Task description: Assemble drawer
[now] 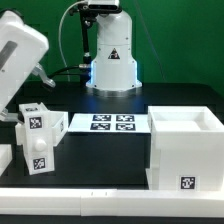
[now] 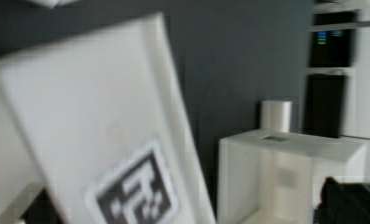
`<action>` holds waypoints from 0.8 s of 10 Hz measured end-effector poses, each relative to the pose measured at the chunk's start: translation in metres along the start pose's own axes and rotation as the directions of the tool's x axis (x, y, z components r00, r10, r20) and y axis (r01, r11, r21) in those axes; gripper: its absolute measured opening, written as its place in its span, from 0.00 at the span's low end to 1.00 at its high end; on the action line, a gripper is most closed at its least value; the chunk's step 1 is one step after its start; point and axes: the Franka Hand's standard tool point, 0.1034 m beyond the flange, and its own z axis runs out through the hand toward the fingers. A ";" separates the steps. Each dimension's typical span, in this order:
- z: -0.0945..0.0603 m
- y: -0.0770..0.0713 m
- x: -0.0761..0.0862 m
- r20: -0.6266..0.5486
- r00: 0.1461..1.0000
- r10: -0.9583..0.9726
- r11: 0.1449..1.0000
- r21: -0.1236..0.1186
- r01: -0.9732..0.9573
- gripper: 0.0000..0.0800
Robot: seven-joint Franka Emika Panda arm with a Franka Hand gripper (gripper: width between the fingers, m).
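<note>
Nearest the camera, at the exterior view's right and low in frame: casing (image 1: 170,160). It's a big white cube with smooth matte plastic walls and an open top. What I see of the inside is bare white wall; the floor is hidden by the front wall. One square tag (image 1: 187,183) sits low on its front face.

Low at the exterior view's left is a tray (image 1: 24,160), small, boxy and white, with a tag on the face toward me. A second tray (image 1: 54,128) is just behind and above it, also tagged. I can't tell whether the two touch, or what's inside either. A further white piece (image 1: 5,158) is cut off by the frame edge.

Everything sits on a black table (image 1: 100,160) with a slight sheen.

Mid-frame is the marker board (image 1: 112,122), thin and flat, with four tags.

Far, at top centre, is the base (image 1: 112,60). The arm (image 1: 20,50) fills the upper left and reaches down toward the trays.

The wrist view is blurred. A tilted white panel (image 2: 93,110) with a tag (image 2: 137,190) is very close, and beyond it is a smooth white box (image 2: 288,170). I can't tell which tray is which.

Gripper: two dark, blurred fingers show at the bottom corners of the wrist view. The jaws are released.
</note>
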 end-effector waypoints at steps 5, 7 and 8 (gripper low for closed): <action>0.006 0.010 -0.005 0.037 0.998 0.044 0.992 0.113 -0.048 0.81; 0.009 0.005 0.003 0.034 0.999 0.032 0.994 0.104 -0.035 0.81; 0.009 0.006 0.002 0.035 0.999 0.034 0.994 0.103 -0.037 0.81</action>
